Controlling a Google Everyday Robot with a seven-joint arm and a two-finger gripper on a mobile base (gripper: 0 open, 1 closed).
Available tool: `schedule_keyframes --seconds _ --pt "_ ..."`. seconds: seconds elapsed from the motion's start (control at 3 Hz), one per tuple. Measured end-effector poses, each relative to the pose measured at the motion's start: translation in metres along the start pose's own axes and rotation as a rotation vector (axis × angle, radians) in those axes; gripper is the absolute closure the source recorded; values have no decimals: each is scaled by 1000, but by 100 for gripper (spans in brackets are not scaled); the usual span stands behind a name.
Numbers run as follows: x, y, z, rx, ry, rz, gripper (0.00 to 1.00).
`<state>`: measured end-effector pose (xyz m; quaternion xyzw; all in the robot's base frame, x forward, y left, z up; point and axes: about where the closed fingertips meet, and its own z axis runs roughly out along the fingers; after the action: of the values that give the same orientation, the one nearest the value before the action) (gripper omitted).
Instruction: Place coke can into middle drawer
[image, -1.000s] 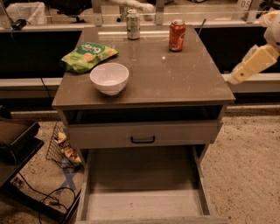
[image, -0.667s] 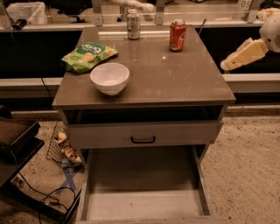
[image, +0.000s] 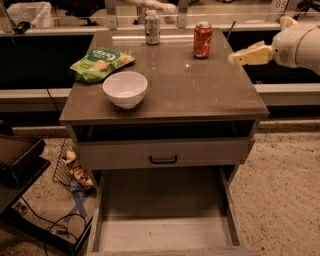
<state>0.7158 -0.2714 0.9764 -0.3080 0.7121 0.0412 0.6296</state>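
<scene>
The coke can (image: 202, 40) stands upright at the back right of the cabinet top (image: 200, 90). It is red-orange with a silver top. My gripper (image: 245, 56) is pale cream and comes in from the right edge, higher than the cabinet top. It is a short way right of the can and apart from it, holding nothing. The middle drawer (image: 160, 235) is pulled out toward the camera below the cabinet. Its bare floor and thin side walls show, and nothing lies in it.
A silver-grey can (image: 152, 27) stands at the back centre. A green chip bag (image: 101, 62) and a white bowl (image: 125, 89) sit on the left half. A drawer front with a black handle (image: 163, 160) is above the open drawer. A wire basket (image: 70, 167) and cables lie on the floor at left.
My gripper has moved to the left, from off the cabinet's right side to near the coke can. Nothing else has moved.
</scene>
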Motion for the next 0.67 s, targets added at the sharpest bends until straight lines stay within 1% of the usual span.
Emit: schedule_keyframes --seconds 0.33,0.67 --pt "-11 -8 1 36 -17 -9 0" --pt "-10 -7 1 32 -15 -9 0"
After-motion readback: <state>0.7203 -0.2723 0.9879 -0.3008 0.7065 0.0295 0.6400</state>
